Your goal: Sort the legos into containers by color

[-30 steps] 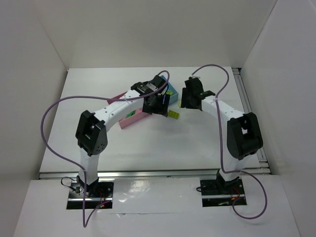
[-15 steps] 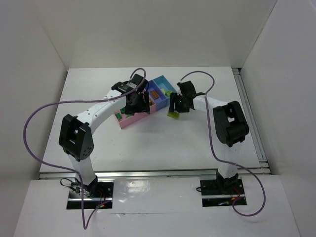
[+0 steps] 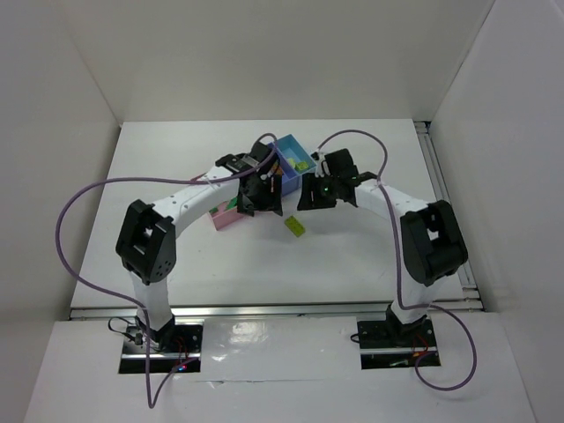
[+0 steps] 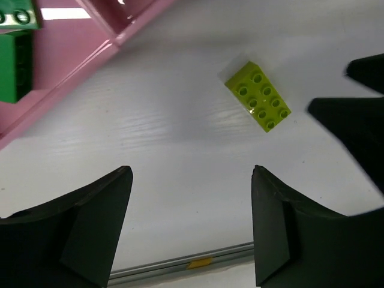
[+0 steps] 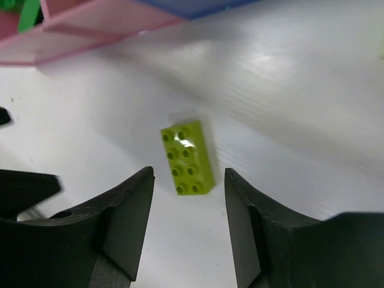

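A yellow-green lego [image 3: 294, 227] lies flat on the white table, studs up, just in front of the containers. It also shows in the left wrist view [image 4: 259, 96] and the right wrist view [image 5: 186, 157]. My left gripper [image 3: 259, 201] is open and empty [image 4: 191, 177], above the table left of the brick. My right gripper [image 3: 309, 196] is open and empty [image 5: 188, 179], just above the brick, which sits ahead of its fingertips. The pink bin [image 3: 222, 214] holds dark green legos [image 4: 15, 66]. The light blue bin [image 3: 291, 146] holds a yellow-green lego [image 3: 302, 164].
The medium blue bin [image 3: 289, 182] sits between the two grippers, partly hidden by the left arm. The pink bin wall [image 5: 102, 24] stands close behind the brick. The right gripper's dark fingers [image 4: 360, 126] show at the right of the left wrist view.
The yellow-green lego has moved nearer and to the left on the table. The right gripper came in over it. The left gripper swung left, then back toward the brick.
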{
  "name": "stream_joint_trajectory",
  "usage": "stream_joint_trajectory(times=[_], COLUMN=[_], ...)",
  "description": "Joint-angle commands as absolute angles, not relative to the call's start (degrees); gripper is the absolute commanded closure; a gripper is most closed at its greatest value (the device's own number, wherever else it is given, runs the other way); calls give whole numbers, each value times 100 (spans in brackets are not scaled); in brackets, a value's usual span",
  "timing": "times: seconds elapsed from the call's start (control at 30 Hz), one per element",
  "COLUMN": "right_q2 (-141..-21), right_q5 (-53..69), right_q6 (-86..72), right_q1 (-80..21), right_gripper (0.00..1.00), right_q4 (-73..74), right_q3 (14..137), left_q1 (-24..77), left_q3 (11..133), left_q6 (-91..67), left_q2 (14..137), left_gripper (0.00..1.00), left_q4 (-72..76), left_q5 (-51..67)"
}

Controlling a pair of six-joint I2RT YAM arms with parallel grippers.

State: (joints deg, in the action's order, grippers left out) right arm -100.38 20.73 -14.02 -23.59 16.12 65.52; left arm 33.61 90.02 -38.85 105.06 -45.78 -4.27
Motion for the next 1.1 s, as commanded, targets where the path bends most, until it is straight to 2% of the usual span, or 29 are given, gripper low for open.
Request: stream_joint_trajectory(times=[0.0,0.1,0.2,0.23,0.33,0.43,0.57,0.67,0.9,1.07], right_q2=[-9555,-9247,-9132,-9132,-9132,-9236,-9720,-10194,-11459,-11996], right_q5=[1568,672,291,90,-262,-352,-491,-544,-835,-765], right_q6=[-1467,-1984,-2389,-2478,-2644,-2759,-2707,-2646,-2171,-1890], right_q1=[-1952,-1689,-1512,-1451,-1398,-1397,-1397,-1397,-1397,-1397], right_gripper=[42,43,43,41,34,34,34,34,34,29], right_q4=[1898,1846,1767,1767,1705,1600,1722,1844,2364,2540], right_q3=[6478,6276,6214,6275,6433,6644,7127,7619,8858,9412], left_q1=[3603,3735,3884,3954,3955,4086,4140,4192,4192,4192], left_q3=[9237,9579,9852,9905,10116,10397,10652,10863,10978,10714], left_q6=[-3727,-4189,-4639,-4745,-5183,-5693,-5889,-5889,-5704,-5590], left_q2=[10949,11284,11706,11785,12067,12330,12480,12760,12981,12912], left_gripper=[17,11,5,4,4,8,8,14,34,46], left_q4=[-4526,-4868,-5062,-5062,-5063,-5211,-5265,-5265,-5396,-5396], left_q5=[-246,-324,-273,-272,-167,-534,-668,-616,-492,-492])
